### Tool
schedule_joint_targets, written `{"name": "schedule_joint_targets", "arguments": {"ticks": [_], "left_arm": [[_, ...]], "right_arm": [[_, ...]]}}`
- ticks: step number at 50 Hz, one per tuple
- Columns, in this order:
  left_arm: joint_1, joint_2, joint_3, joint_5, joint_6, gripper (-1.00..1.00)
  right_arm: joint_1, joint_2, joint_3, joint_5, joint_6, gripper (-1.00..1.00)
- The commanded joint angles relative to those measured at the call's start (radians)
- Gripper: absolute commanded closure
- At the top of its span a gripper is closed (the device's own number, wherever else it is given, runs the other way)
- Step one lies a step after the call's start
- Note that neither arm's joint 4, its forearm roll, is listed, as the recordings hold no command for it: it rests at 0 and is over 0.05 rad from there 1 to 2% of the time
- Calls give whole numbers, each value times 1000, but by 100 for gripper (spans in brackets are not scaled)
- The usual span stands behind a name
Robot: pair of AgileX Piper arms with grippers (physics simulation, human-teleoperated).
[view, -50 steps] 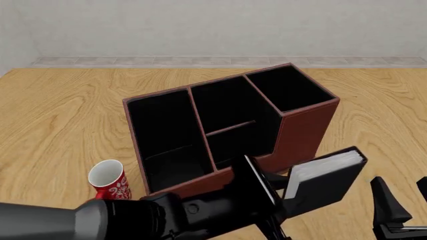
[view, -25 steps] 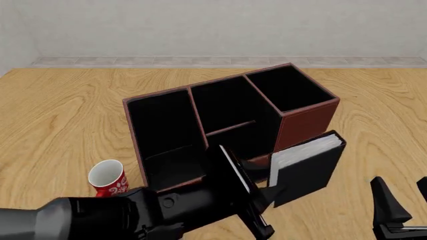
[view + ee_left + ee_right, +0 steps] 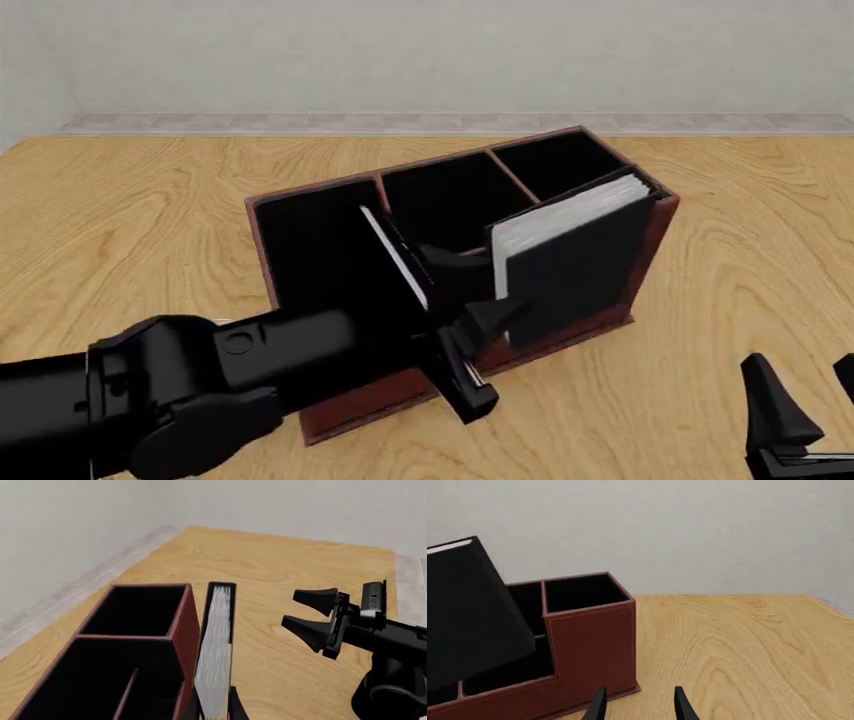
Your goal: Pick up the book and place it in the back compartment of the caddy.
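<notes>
- Book [image 3: 577, 262]: black covers, white page edges uppermost, tilted, held in the air over the near right part of the caddy, in front of its right end compartment.
- Left gripper [image 3: 483, 290]: fingers pinch the book's lower end; its black arm [image 3: 227, 385] crosses in front of the caddy's left half.
- Caddy [image 3: 594, 645]: reddish-brown box, black inside, standing on the wooden table [image 3: 134, 220]; the low-walled middle pocket is hidden behind the arm and book.
- Right gripper [image 3: 639, 706]: fingers spread, holding nothing, low beside the caddy's right end.
</notes>
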Motion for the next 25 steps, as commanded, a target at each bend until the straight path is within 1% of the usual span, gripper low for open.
{"name": "schedule_joint_targets", "arguments": {"ticks": [1, 3, 6, 7, 10, 12, 13, 21, 25], "left_arm": [[55, -92, -45, 108, 36, 100], [52, -101, -44, 122, 39, 100], [68, -108, -49, 142, 41, 100], [81, -108, -50, 147, 52, 100], [89, -115, -45, 161, 50, 100], [98, -128, -48, 175, 37, 100], [106, -134, -47, 176, 25, 100], [141, -137, -23, 180, 38, 100], [158, -132, -10, 170, 33, 100]], "right_arm": [[0, 0, 0, 1, 0, -100], [0, 0, 0, 0, -1, -100], [0, 0, 0, 0, 0, -100], [0, 0, 0, 0, 0, -100], [0, 0, 0, 0, 0, -100], [0, 0, 0, 0, 0, -100], [0, 0, 0, 0, -1, -100], [0, 0, 0, 1, 0, -100], [0, 0, 0, 0, 0, -100]]}}
